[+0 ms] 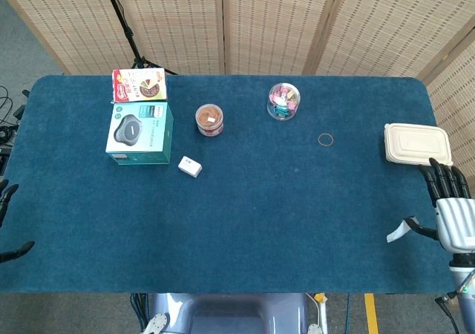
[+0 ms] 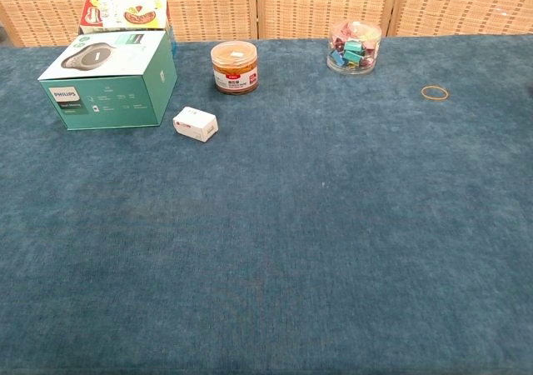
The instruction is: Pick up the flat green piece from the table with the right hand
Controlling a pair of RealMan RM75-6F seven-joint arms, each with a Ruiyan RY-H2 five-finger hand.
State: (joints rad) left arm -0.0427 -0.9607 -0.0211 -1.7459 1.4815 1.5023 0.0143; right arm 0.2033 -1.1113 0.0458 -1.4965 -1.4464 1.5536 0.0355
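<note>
**A:** Layout, biggest first?

**B:** Blue-carpeted table (image 1: 245, 230) fills both views. On its far left is a teal box (image 1: 139, 133), and a red-and-white snack box (image 1: 139, 85) touches its back edge. A pale lidded container (image 1: 417, 144) lies near the right edge.

**A:** The right hand?

**B:** The right hand (image 1: 454, 217) is at the table's near right corner, just in front of the container. It shows in the head view only. The palm faces down and the long fingers are straight and close together, pointing away from the robot. The thumb juts out toward the table's middle.

**A:** Holding anything?

**B:** Yes. The flat green piece (image 1: 398, 232) hangs at the thumb tip. It looks pale, almost grey, and is tilted, over the carpet near the front edge. The exact pinch point is too small to make out, but the piece is at the thumb and not lying flat.

**A:** Smaller items?

**B:** An orange-lidded jar (image 1: 209, 119) sits right of the teal box. A clear tub of coloured clips (image 1: 283, 101) is further right and further back. A small white box (image 1: 190, 166) lies just in front of the teal box's near right corner. A rubber band (image 1: 325, 139) lies flat between the tub and the container.

**A:** Left hand?

**B:** Only dark finger tips of the left hand (image 1: 15, 250) show at the head view's left edge, above the table. I cannot tell how they are set.
</note>
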